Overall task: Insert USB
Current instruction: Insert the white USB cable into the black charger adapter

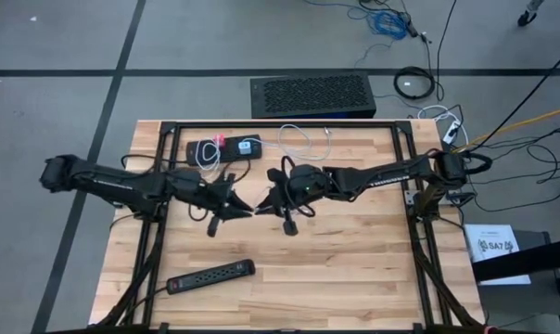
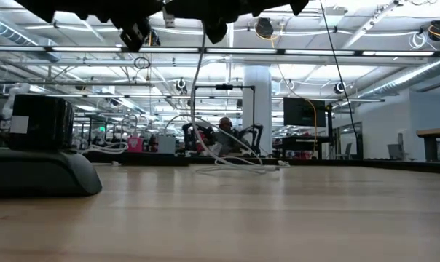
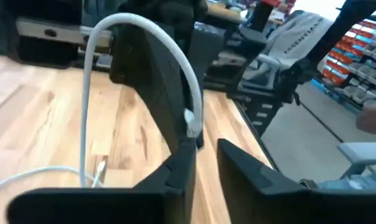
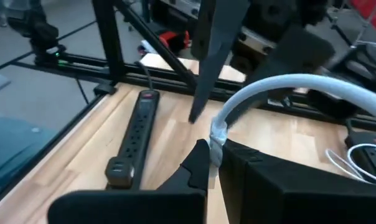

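right tool point(image 4: 214, 163): clamped on white usb cable point(image 4: 287, 87), above counter point(image 1: 354, 260) centre
left tool point(image 3: 203, 163): narrow gap, cable end just beside it
power strip point(image 1: 210, 275): nearer counter's front edge
writing: "essential", background

The tabletop point(image 1: 354, 250) is pale wood in long planks with darker grain streaks, framed by black rails. Both arms and their fingers point(image 4: 263, 180) are black. The USB cable point(image 4: 287, 87) is white, looping to a whitish plug. Near the front edge lies a black power strip point(image 1: 211, 275) with a red switch point(image 4: 149, 95). Toward the back edge sits a black device point(image 1: 226, 148) with pink and blue marks. The floor point(image 1: 57, 37) is grey, crossed by dark lines.
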`<action>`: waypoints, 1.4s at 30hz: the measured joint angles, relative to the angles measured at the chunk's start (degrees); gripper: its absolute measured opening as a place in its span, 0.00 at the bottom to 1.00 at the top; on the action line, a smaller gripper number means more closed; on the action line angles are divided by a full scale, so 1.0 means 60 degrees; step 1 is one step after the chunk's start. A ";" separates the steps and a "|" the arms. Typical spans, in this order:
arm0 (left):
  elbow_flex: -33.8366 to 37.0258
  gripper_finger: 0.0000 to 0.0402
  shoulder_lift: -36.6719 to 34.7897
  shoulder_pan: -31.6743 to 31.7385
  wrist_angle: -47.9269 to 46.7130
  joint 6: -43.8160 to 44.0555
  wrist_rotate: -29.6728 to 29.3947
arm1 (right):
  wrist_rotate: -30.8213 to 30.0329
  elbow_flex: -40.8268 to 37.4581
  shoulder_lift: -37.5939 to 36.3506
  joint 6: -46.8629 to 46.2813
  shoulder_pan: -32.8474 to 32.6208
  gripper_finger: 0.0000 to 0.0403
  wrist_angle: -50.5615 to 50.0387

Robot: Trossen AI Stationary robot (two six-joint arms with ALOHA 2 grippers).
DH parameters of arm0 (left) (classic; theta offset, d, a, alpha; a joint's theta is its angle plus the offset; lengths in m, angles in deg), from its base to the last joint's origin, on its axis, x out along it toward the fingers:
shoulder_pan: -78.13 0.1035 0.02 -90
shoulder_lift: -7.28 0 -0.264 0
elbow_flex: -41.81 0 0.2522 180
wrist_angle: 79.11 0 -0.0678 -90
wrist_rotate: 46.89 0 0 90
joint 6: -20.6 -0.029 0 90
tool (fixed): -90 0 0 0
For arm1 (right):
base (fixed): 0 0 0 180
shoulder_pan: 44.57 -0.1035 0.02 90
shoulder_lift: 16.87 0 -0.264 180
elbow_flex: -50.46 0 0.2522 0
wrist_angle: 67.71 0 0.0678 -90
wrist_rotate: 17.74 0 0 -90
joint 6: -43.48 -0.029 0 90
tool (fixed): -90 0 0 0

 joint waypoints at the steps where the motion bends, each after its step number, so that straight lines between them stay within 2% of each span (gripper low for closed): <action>1: 0.0000 0.17 0.0181 0.0045 0.0133 0.0001 0.0096 | 0.0088 0.0000 0.0000 0.0059 -0.0018 0.00 0.0004; 5: 0.0016 0.27 0.0864 0.0121 0.1705 -0.0070 0.1407 | 0.0484 0.0000 -0.0023 0.0121 -0.0051 0.00 -0.0052; 7: 0.0018 0.30 0.1052 0.0144 0.2476 -0.0087 0.1665 | 0.0517 0.0018 -0.0040 0.0121 -0.0072 0.00 0.0021; 17: -0.0011 0.32 0.1833 0.0643 0.2776 0.0206 0.1798 | 0.0750 -0.0004 -0.0007 0.0253 -0.0012 0.00 -0.0260; 23: 0.0000 0.32 0.1420 0.0883 0.2554 0.0598 0.3005 | 0.0887 -0.0003 0.0000 0.0304 -0.0032 0.00 -0.0200; 26: 0.0000 0.32 0.1056 0.1024 0.1988 0.0729 0.3003 | 0.0892 0.0018 -0.0022 0.0330 -0.0032 0.00 -0.0134; 30: 0.0026 0.32 0.0919 0.1165 0.1362 0.0750 0.2482 | 0.0898 0.0018 -0.0022 0.0424 -0.0028 0.00 -0.0133; 35: 0.0022 0.32 0.1182 0.1155 0.2046 0.0945 0.2452 | 0.0894 0.0018 -0.0022 0.0446 -0.0028 0.00 -0.0167; 42: 0.0022 0.32 0.1981 0.1278 0.3009 0.1514 0.3079 | 0.0941 0.0018 -0.0022 0.0484 -0.0036 0.00 -0.0247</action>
